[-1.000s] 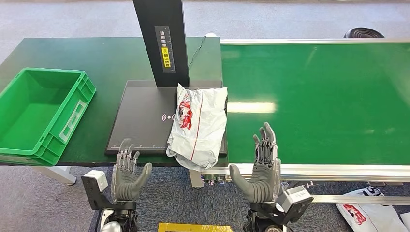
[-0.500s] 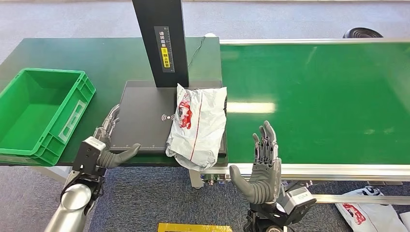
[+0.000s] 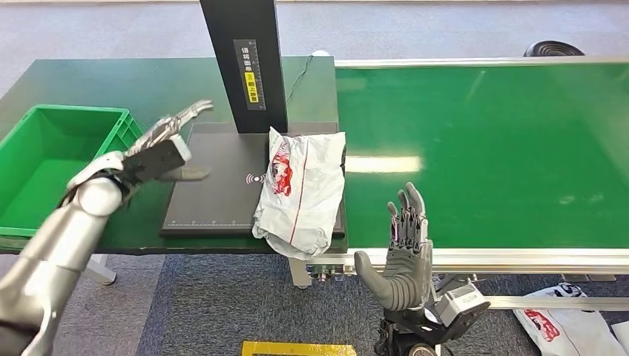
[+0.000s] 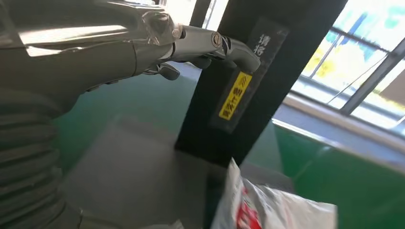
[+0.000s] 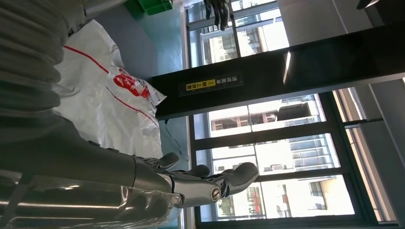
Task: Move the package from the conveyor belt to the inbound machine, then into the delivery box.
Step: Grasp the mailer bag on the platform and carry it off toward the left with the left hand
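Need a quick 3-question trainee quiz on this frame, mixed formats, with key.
1. True or false: the white plastic package with red print lies on the black inbound machine plate.
2. Which robot hand is raised over the table: left robot hand or right robot hand?
3. The green plastic delivery box holds: A) the package B) nothing visible C) a bottle.

Key: 1 true; 2 left; 3 B.

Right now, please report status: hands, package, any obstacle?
Left hand open, above the inbound machine. Right hand open, near the conveyor belt edge. Package on machine, unheld. Delivery box partly hidden by left arm.
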Available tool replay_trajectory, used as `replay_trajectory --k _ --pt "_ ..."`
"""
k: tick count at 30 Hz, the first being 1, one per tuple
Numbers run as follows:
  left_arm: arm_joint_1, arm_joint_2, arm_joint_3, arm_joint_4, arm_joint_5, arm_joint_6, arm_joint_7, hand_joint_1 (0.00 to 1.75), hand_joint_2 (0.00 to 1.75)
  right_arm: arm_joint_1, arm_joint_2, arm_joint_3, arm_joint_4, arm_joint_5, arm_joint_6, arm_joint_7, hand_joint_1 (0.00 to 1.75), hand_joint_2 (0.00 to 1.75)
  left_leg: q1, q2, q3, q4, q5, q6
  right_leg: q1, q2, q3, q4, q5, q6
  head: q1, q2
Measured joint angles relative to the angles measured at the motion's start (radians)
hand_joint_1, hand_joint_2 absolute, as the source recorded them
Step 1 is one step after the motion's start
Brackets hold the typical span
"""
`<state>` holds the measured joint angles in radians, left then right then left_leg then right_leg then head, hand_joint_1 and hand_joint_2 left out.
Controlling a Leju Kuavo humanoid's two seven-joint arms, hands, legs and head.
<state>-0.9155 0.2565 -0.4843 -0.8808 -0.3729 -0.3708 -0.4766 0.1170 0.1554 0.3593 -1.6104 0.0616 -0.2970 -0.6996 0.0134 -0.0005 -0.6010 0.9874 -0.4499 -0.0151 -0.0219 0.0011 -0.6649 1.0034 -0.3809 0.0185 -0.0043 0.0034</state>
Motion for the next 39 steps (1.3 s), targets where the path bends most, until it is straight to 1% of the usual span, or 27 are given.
replay_trajectory --k 3,5,7,11,15,19,22,24,26,31,39 --pt "-0.17 -0.021 -0.098 0.126 -0.056 -0.067 0.048 0.0 1.75 0.002 -0.002 -0.001 -0.008 0.0 0.011 0.0 0.0 1.75 0.0 0.001 0.0 0.0 0.001 0.0 0.0 0.001 -0.001 0.0 0.001 0.0 0.0 0.0" --pt "-0.259 -0.043 -0.165 0.197 -0.099 -0.088 0.072 0.0 1.75 0.003 -0.002 -0.002 -0.014 0.002 0.022 0.0 0.0 1.75 0.0 0.001 -0.001 0.0 0.001 0.001 0.0 0.001 -0.001 0.0 0.001 0.0 0.0 0.0" --pt "-0.331 -0.067 -0.233 0.254 -0.15 -0.088 0.089 0.0 1.75 0.004 -0.002 -0.002 -0.019 0.004 0.031 0.0 0.0 1.75 0.0 0.001 -0.001 0.0 0.0 0.0 0.0 0.001 -0.001 0.0 0.001 0.001 0.0 0.0" --pt "-0.429 -0.13 -0.374 0.348 -0.265 -0.071 0.12 0.0 1.75 0.006 -0.002 -0.003 -0.027 0.008 0.037 0.0 0.0 1.75 0.0 0.001 -0.003 0.0 0.0 0.001 0.0 0.001 -0.002 0.0 0.001 0.001 0.0 0.0" --pt "-0.483 -0.206 -0.489 0.42 -0.331 -0.075 0.135 0.0 1.75 0.008 -0.001 -0.003 -0.034 0.009 0.036 0.0 0.0 1.75 0.0 0.0 -0.003 0.0 0.0 0.001 0.0 0.0 -0.002 0.0 0.001 0.001 0.0 0.0" --pt "-0.507 -0.277 -0.568 0.478 -0.35 -0.128 0.129 0.0 1.75 0.009 -0.001 -0.003 -0.036 0.005 0.037 0.0 0.0 1.75 0.0 0.001 -0.004 0.0 0.0 0.001 -0.001 0.001 -0.002 0.0 0.001 0.001 0.0 0.0" --pt "-0.509 -0.309 -0.603 0.512 -0.345 -0.195 0.107 0.0 1.75 0.005 0.0 -0.003 -0.036 0.0 0.045 0.0 0.0 1.75 0.0 0.001 -0.004 0.0 0.0 0.001 -0.001 0.001 -0.002 0.0 0.001 0.001 0.0 0.0" --pt "-0.503 -0.321 -0.621 0.529 -0.338 -0.214 0.096 0.0 1.75 -0.002 0.001 -0.003 -0.036 -0.003 0.047 0.0 0.0 1.75 0.0 0.001 -0.004 0.0 0.0 0.001 0.0 0.001 -0.002 0.0 0.001 0.001 0.0 0.0" --pt "-0.488 -0.328 -0.634 0.541 -0.33 -0.201 0.089 0.0 1.75 -0.008 0.002 -0.002 -0.036 -0.005 0.048 0.0 0.0 1.75 0.0 0.001 -0.004 0.0 0.0 0.001 0.0 0.001 -0.002 0.0 0.001 0.001 0.0 0.0" --pt "-0.429 -0.337 -0.645 0.562 -0.289 -0.111 0.081 0.0 1.75 -0.02 0.005 0.007 -0.032 -0.009 0.048 0.0 0.0 1.75 0.0 0.001 -0.004 0.0 0.001 0.001 0.0 0.001 -0.002 0.0 0.001 0.001 0.0 0.0" --pt "-0.361 -0.35 -0.62 0.581 -0.226 -0.034 0.083 0.0 1.75 -0.042 0.007 0.018 -0.014 -0.015 0.059 0.0 0.0 1.75 0.0 0.0 -0.004 0.0 0.0 0.001 -0.001 0.001 -0.002 0.0 0.001 0.001 0.0 0.0"
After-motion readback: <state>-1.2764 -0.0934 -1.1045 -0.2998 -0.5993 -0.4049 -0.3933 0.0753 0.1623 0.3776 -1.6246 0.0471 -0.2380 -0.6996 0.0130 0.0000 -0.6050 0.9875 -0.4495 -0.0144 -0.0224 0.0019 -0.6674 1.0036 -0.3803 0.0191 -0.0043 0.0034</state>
